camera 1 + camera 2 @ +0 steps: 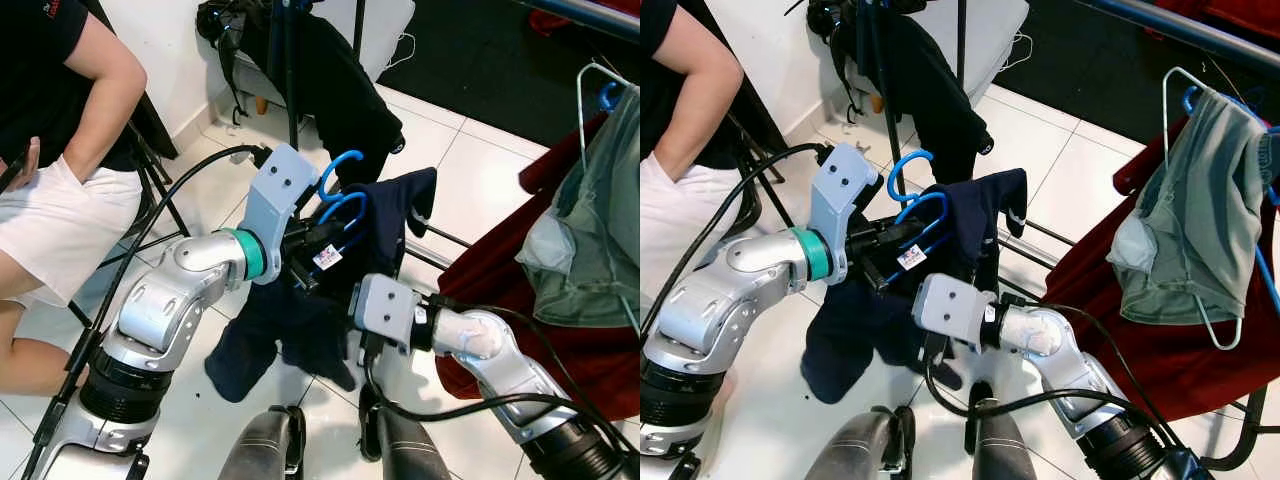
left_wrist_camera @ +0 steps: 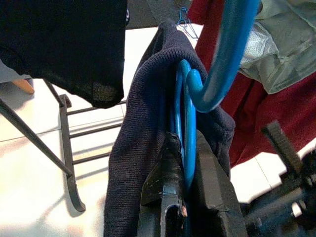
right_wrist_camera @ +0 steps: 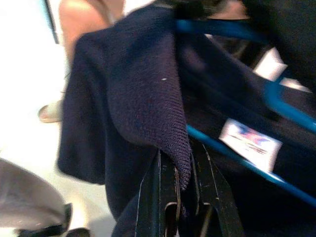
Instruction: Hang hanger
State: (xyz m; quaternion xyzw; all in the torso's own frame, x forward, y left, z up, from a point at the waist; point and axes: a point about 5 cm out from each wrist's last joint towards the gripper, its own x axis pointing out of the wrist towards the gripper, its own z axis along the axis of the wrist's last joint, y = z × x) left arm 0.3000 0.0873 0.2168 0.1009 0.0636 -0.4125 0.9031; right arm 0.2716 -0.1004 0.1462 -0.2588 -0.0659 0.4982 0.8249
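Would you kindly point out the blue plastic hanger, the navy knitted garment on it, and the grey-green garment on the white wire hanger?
blue plastic hanger [image 1: 338, 165], left eye view, on its hook curve.
navy knitted garment [image 1: 262, 335], left eye view, on its hanging lower part.
grey-green garment [image 1: 1185, 225], right eye view, on its middle folds.

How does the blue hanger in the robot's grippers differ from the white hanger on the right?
The blue hanger carries a dark navy sweater; the white hanger carries a grey-green garment. The blue one is clamped in the left gripper above the floor, unhung; the white one stands against the red cloth. Both hold clothes.
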